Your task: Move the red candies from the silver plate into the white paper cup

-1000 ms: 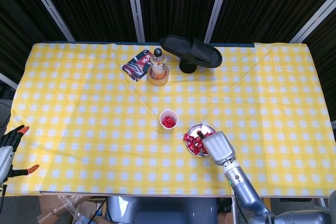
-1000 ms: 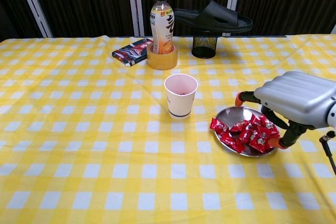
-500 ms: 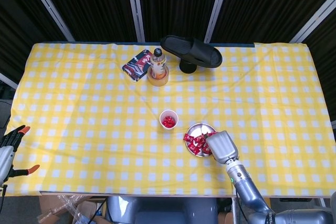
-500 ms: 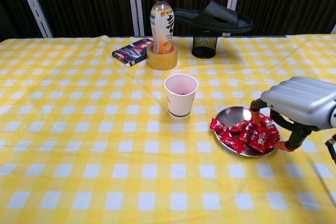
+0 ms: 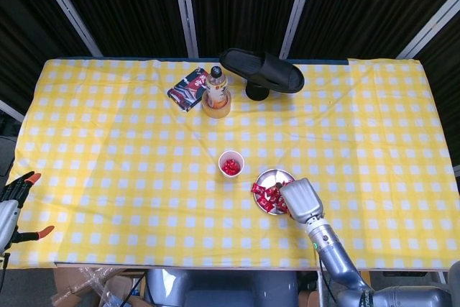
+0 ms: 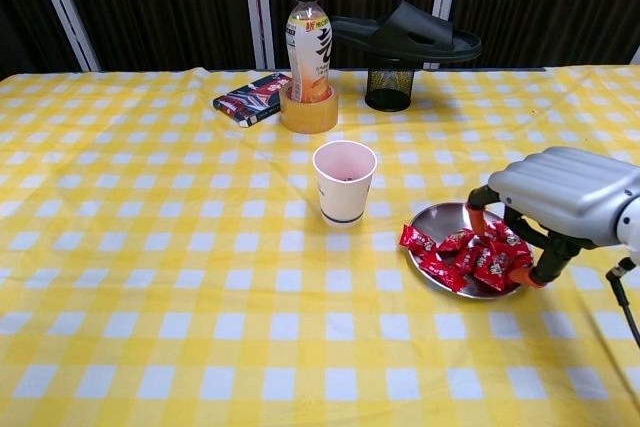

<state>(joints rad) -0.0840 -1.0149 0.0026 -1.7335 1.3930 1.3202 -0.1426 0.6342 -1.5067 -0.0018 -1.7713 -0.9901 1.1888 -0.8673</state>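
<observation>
The right hand hangs over the right side of the plate, palm down, fingers curled downward with their orange tips among the candies. One tip sits down at the top of the pile, another reaches the plate's right rim. Whether anything is actually pinched between them cannot be told — the silver back of the hand covers the grip in both views.

The candies lie heaped on the plate just under and left of those fingers, red wrappers overlapping, one poking out over the plate's left edge. From the head view the hand covers the plate's lower right part, with the wrappers showing to its left.

The cup stands upright left of the fingers, near the plate but apart from it. It already has red candies in its bottom, plain in the head view.

Further beyond the fingers, at the far edge of the yellow checked cloth, a bottle stands inside a tape roll. A packet lies just left of it, and a black slipper rests on top of a mesh holder.

The left hand is well away — at the near left corner in the head view, above the cloth's edge, orange-tipped fingers spread and holding nothing.
</observation>
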